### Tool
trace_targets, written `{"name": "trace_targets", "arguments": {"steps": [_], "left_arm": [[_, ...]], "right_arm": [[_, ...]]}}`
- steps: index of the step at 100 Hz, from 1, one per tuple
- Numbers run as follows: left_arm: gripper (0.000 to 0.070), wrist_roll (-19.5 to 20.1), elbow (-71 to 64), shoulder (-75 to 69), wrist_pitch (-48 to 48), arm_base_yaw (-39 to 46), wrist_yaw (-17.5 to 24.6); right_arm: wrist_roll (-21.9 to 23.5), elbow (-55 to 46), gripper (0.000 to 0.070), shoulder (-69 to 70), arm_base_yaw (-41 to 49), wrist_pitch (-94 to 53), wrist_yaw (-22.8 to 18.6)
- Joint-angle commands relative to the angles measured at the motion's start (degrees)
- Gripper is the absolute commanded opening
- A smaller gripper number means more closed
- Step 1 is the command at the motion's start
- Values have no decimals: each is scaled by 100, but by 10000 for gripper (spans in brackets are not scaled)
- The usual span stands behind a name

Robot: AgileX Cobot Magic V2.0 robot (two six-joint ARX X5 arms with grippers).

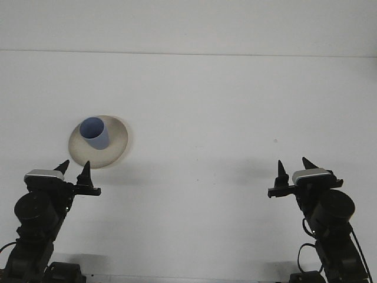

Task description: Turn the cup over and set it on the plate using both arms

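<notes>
- Front view: the blue cup (94,132) stands mouth-up on the beige plate (116,141), left of centre on the white table (206,106) — by my judgement, job done.
- My left gripper (74,170) sits just below the plate, jaws spread, holding nothing, clear of the rim.
- My right gripper (294,167) waits well apart on the far side, jaws spread and empty, parked out of the way.
</notes>
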Motion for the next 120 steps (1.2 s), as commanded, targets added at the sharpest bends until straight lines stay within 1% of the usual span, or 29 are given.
{"name": "trace_targets", "arguments": {"steps": [1, 6, 10, 14, 16, 120], "left_arm": [[139, 4, 35, 15, 70, -13, 7], [63, 4, 35, 15, 70, -13, 7], [7, 4, 35, 15, 70, -13, 7], [4, 7, 35, 15, 70, -13, 7], [5, 4, 35, 15, 70, -13, 7], [6, 4, 35, 13, 74, -13, 7]], "right_arm": [[59, 61, 285, 28, 13, 50, 0], [59, 61, 164, 28, 13, 50, 0], [59, 61, 81, 28, 13, 50, 0], [59, 61, 16, 28, 13, 52, 0], [59, 61, 0, 28, 13, 52, 0], [59, 61, 1, 28, 13, 55, 0]]}}
